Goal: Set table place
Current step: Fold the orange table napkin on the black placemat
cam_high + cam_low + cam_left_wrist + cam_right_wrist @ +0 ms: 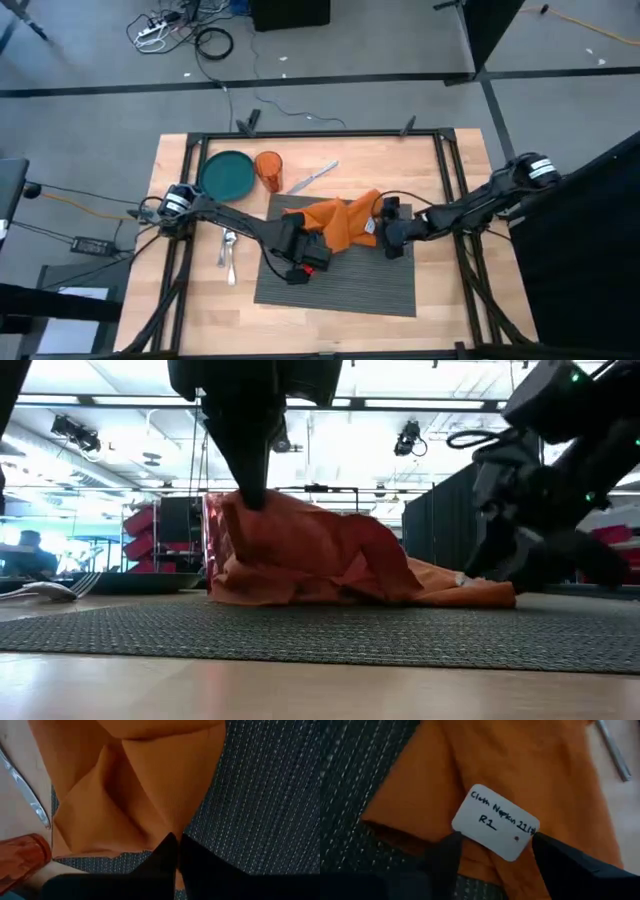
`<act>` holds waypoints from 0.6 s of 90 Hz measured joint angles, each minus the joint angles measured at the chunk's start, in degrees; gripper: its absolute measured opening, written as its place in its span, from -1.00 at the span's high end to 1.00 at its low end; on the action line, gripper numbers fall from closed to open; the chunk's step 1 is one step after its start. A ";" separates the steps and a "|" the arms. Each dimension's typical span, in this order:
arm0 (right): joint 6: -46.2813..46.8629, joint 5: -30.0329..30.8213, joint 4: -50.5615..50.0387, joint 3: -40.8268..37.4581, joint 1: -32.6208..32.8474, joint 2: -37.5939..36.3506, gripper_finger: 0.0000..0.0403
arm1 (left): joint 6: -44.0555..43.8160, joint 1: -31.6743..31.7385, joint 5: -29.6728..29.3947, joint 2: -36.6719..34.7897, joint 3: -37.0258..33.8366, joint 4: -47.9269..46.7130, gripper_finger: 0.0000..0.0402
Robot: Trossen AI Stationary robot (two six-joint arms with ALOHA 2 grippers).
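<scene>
Grey ribbed placemat (340, 280) lies on the table (440, 180). Left pincer (177, 851) is closed, pinching the orange napkin (335, 222); right pincer (495, 857) is open, straddling the napkin's white tag (496, 822).

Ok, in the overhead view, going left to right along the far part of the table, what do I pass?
Teal plate → orange cup → knife. Nearer than these, the orange napkin lies on the placemat, with the left gripper and right gripper at it.
</scene>
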 joint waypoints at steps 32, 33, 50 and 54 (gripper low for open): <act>-7.81 23.41 0.04 0.60 1.21 -1.39 0.05 | 1.04 -0.02 -0.30 -0.04 0.00 0.17 1.00; -8.18 23.38 -0.25 0.77 1.39 -1.77 0.05 | 1.04 -0.02 -0.29 -0.04 0.00 0.16 1.00; 2.66 14.16 -9.60 1.44 -0.78 -8.17 0.08 | 1.04 -0.11 -0.29 -0.04 0.00 0.22 1.00; 8.84 11.32 -11.44 1.44 -3.08 -9.39 0.09 | 1.07 -0.13 -0.31 -0.04 0.00 0.24 1.00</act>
